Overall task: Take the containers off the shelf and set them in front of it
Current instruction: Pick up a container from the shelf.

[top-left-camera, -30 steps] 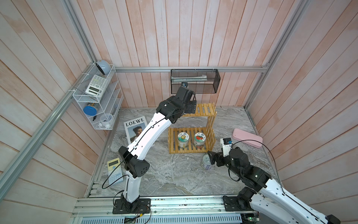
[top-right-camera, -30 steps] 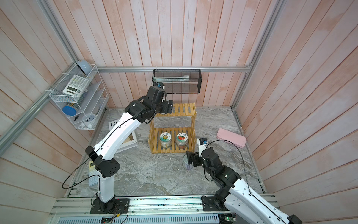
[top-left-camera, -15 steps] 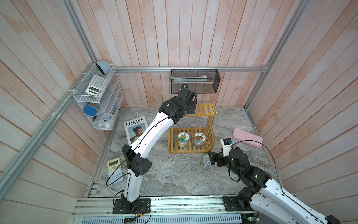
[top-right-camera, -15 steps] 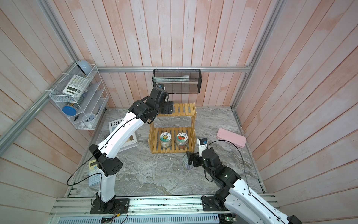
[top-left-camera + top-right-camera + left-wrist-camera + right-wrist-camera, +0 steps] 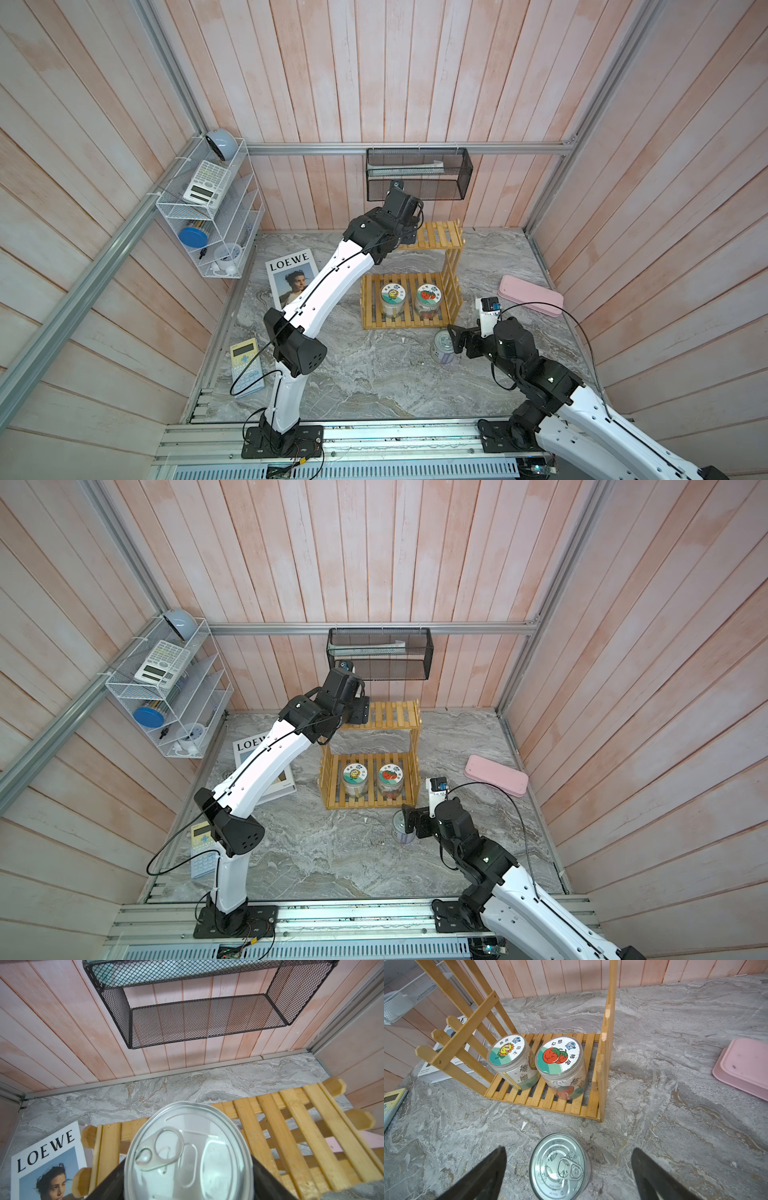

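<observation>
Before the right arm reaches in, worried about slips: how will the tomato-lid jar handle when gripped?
The tomato-lid jar looks smooth-walled, perhaps slippery. Squat and upright, it probably won't tip easily. Toppled, its round body would likely roll.

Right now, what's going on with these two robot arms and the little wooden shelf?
The left gripper is at the top tier of the shelf, jaws either side of a silver can; whether it grips yet is unclear. The right gripper stands open above and short of a second can that sits on the table in front of the shelf. The sunflower-lid jar and tomato-lid jar wait on the lower tier.
</observation>
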Controlling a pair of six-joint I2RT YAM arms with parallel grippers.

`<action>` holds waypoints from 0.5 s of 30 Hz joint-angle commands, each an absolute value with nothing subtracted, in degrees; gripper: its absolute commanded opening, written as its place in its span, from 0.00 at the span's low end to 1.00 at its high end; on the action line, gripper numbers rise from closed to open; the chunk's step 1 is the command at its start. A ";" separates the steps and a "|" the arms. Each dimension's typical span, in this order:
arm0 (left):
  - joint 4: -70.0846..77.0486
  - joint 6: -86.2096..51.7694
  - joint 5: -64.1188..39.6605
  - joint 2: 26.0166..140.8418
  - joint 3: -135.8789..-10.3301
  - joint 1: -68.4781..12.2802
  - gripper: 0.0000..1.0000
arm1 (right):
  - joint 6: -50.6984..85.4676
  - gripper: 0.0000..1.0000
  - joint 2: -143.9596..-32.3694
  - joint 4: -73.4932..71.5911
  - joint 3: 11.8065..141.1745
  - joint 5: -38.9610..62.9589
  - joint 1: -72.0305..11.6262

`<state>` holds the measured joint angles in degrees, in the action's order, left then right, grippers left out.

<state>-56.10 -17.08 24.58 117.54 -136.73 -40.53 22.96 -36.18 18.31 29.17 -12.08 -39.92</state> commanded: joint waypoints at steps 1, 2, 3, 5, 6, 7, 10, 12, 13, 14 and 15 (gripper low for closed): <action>-54.85 -17.14 25.60 118.04 -136.56 -40.78 0.74 | 23.67 0.98 -35.51 19.88 28.68 -11.95 -39.59; -54.69 -17.14 25.73 117.82 -136.32 -40.78 0.73 | 23.70 0.98 -35.43 19.91 28.74 -11.82 -39.49; -54.39 -17.07 25.77 117.54 -135.92 -40.76 0.72 | 23.73 0.98 -35.43 19.94 28.65 -11.85 -39.44; -53.64 -17.05 25.92 116.85 -134.85 -40.78 0.71 | 23.74 0.98 -35.34 20.01 28.65 -11.73 -39.38; -53.29 -16.92 26.09 116.43 -134.37 -40.78 0.70 | 23.65 0.98 -35.33 20.06 28.60 -11.78 -39.44; -52.90 -16.94 26.19 116.05 -133.90 -40.78 0.69 | 23.64 0.98 -35.29 20.15 28.63 -11.81 -39.35; -51.55 -16.64 26.58 114.53 -132.41 -40.74 0.69 | 23.67 0.98 -34.94 20.39 28.69 -11.82 -39.04; -50.42 -16.54 26.80 113.35 -131.27 -40.75 0.69 | 23.56 0.98 -34.81 20.57 28.85 -11.73 -38.90; -49.85 -16.33 26.87 112.57 -130.72 -40.73 0.69 | 23.59 0.98 -34.86 20.66 28.98 -11.69 -38.80; -49.51 -16.24 26.94 112.02 -130.23 -40.71 0.69 | 23.48 0.98 -34.86 20.81 29.07 -11.75 -38.72; -49.15 -16.17 26.98 111.44 -129.79 -40.79 0.69 | 23.39 0.98 -34.72 20.91 29.18 -11.63 -38.61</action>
